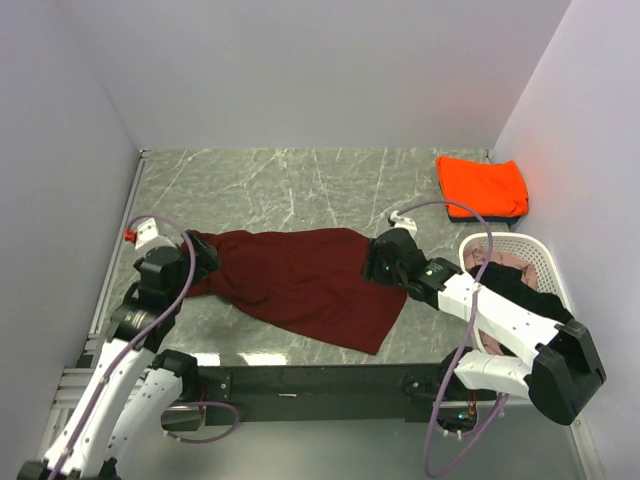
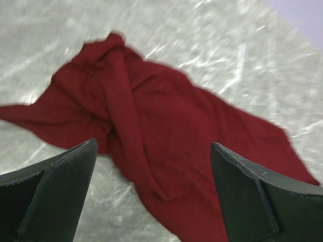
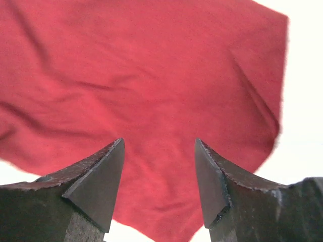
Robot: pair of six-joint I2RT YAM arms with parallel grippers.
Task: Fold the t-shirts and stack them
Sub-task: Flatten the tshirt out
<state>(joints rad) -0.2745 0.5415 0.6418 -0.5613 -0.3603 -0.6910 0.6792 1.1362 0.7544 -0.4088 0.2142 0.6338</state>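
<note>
From above, the maroon shirt (image 1: 300, 280) is lying loosely spread and rumpled across the middle of the counter (image 1: 300, 185), not yet folded. The orange shirt (image 1: 482, 187) is sitting folded in the far right corner, with a dark blue edge peeking out beneath it, so a stack seems to be started. The basket (image 1: 540, 255) on the right is holding a pink shirt (image 1: 500, 262) and a black shirt (image 1: 520, 285), both apparently waiting their turn. The left pincer (image 1: 205, 262) is hovering at the maroon shirt's left end and the right pincer (image 1: 380, 258) at its right end.

In the left wrist view, the left pincer (image 2: 152, 148) is standing released, its jaws wide apart above the bunched, twisted end of the maroon shirt (image 2: 151, 131), gripping nothing.

In the right wrist view, the right pincer (image 3: 158, 146) is also hanging released, jaws parted over flatter maroon shirt (image 3: 141, 75) cloth near its edge. Judging by this, smoothing and folding this shirt are pending, then two more.
</note>
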